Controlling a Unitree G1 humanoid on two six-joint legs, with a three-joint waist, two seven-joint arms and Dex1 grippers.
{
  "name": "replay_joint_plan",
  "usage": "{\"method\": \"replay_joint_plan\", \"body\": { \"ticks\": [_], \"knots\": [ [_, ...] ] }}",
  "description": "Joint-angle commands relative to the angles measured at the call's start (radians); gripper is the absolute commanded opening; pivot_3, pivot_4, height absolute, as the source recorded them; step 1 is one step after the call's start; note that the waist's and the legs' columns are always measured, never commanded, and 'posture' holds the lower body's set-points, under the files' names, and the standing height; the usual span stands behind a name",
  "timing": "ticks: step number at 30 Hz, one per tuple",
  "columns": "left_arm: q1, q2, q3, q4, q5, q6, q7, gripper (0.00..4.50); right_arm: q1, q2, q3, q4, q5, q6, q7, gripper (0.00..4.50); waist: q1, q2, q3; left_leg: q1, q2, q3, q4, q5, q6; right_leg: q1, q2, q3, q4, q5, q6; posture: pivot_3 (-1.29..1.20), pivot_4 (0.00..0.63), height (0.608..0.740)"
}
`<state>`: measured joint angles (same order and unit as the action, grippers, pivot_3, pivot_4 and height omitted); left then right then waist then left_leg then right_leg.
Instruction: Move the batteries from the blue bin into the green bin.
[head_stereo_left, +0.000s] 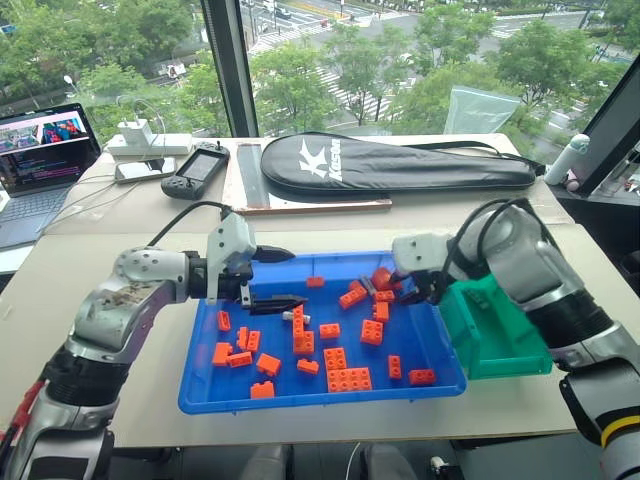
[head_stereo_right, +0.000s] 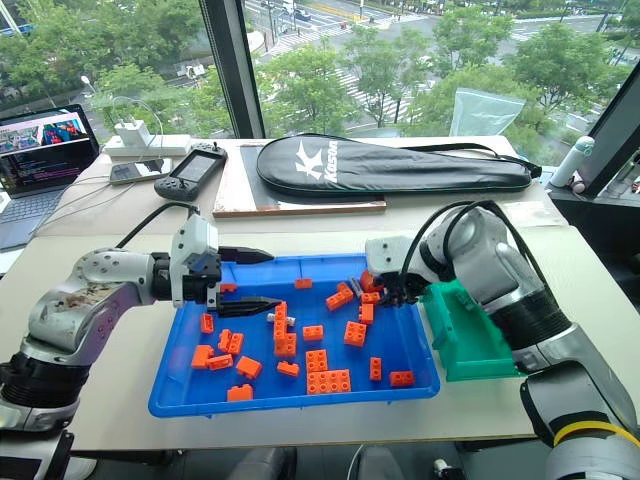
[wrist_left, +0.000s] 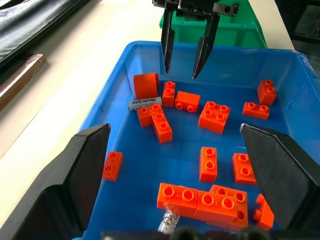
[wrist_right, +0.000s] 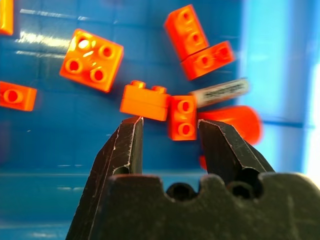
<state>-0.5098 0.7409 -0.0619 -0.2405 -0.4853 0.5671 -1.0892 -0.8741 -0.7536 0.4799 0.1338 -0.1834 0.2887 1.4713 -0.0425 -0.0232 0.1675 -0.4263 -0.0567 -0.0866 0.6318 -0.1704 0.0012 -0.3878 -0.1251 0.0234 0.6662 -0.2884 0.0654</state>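
Nearest the camera, at the lower edge of the left eye view, the front rim of the blue bin (head_stereo_left: 320, 398) is seen on the pale desk (head_stereo_left: 100, 330), with the bin filling the centre of the frame. Orange toy bricks (head_stereo_left: 349, 379) are scattered across its floor. Just right of the blue bin, in the right half of the frame, the green bin (head_stereo_left: 495, 345) is set, tilted toward the blue bin, with the right arm passing over it.

Two batteries can be made out. One battery (wrist_left: 144, 103) lies in the upper middle of the left wrist view, beside a cluster of bricks near the far end of the blue bin; the same battery (wrist_right: 220, 91) appears in the upper right of the right wrist view, touching an orange brick. A second battery (wrist_left: 169, 221) is seen at the bottom centre of the left wrist view, partly hidden under a brick.

The left hand (head_stereo_left: 278, 278) is held over the left part of the blue bin, its two black fingers spread wide with nothing between them. The right hand (wrist_left: 184, 52) is poised above the bin's far right corner, fingers pointing down, parted and empty; the bricks and the first battery lie just below its tips.

At the top of the frame, a black racket case (head_stereo_left: 400, 160), a handheld game console (head_stereo_left: 197, 170) and a laptop (head_stereo_left: 40, 150) lie on the desk by the window.
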Motion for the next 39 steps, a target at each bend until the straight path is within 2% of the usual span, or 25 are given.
{"method": "replay_joint_plan", "body": {
  "ticks": [1, 13, 22, 28, 31, 36, 39],
  "knots": [
    [0.007, 0.005, 0.018, -0.044, -0.002, -0.015, 0.009, 4.50, -0.035, 0.023, 0.012, 0.043, -0.029, -0.021, -0.015, 2.13, -0.001, 0.000, 0.000, 0.000, 0.000, 0.000, 0.000, 0.000, 0.000, 0.000, 0.000, 0.000, 0.000, 0.000, 0.000, 0.00, 0.150, 0.740],
    [0.022, 0.010, 0.028, -0.060, -0.009, -0.009, 0.025, 4.50, -0.094, 0.073, 0.016, 0.173, -0.070, -0.092, -0.036, 2.13, 0.000, 0.000, 0.000, 0.000, 0.000, 0.000, 0.000, 0.000, 0.000, 0.000, 0.000, 0.000, 0.000, 0.000, 0.000, 0.00, 0.150, 0.740],
    [0.021, 0.010, 0.027, -0.064, -0.007, -0.010, 0.033, 4.50, -0.080, 0.112, 0.037, 0.279, -0.112, -0.152, -0.074, 2.13, -0.001, 0.000, 0.000, 0.001, 0.000, 0.000, 0.000, 0.000, 0.000, 0.000, 0.000, 0.000, 0.000, 0.000, 0.000, 0.00, 0.150, 0.740],
    [0.021, 0.010, 0.025, -0.063, -0.007, -0.010, 0.034, 4.50, -0.082, 0.095, 0.016, 0.230, -0.106, -0.139, -0.040, 0.45, -0.003, 0.000, 0.000, 0.001, 0.000, 0.000, -0.001, 0.000, 0.000, 0.000, 0.001, 0.000, 0.000, 0.000, 0.000, 0.00, 0.150, 0.740],
    [0.017, 0.009, 0.024, -0.058, -0.006, -0.012, 0.032, 4.50, -0.093, 0.064, -0.004, 0.137, -0.082, -0.098, 0.011, 0.43, -0.002, 0.000, 0.000, 0.000, 0.000, 0.000, 0.000, 0.000, 0.000, -0.001, 0.001, 0.000, 0.000, 0.000, 0.000, 0.00, 0.150, 0.740],
    [0.009, 0.002, 0.015, -0.050, -0.002, -0.017, 0.028, 4.50, -0.047, 0.055, -0.029, -0.123, 0.030, 0.119, 0.117, 0.43, -0.002, 0.000, 0.000, 0.000, 0.000, 0.000, -0.001, 0.000, 0.000, -0.001, 0.000, 0.000, 0.000, 0.000, 0.000, 0.00, 0.150, 0.740],
    [0.000, -0.002, 0.009, -0.042, 0.002, -0.021, 0.025, 4.50, 0.004, 0.068, -0.011, -0.249, 0.073, 0.210, 0.110, 0.43, 0.001, 0.000, 0.000, 0.000, 0.000, -0.001, -0.001, 0.000, 0.000, 0.000, 0.000, 0.000, 0.000, 0.000, 0.000, 0.00, 0.150, 0.740]
  ]
}}
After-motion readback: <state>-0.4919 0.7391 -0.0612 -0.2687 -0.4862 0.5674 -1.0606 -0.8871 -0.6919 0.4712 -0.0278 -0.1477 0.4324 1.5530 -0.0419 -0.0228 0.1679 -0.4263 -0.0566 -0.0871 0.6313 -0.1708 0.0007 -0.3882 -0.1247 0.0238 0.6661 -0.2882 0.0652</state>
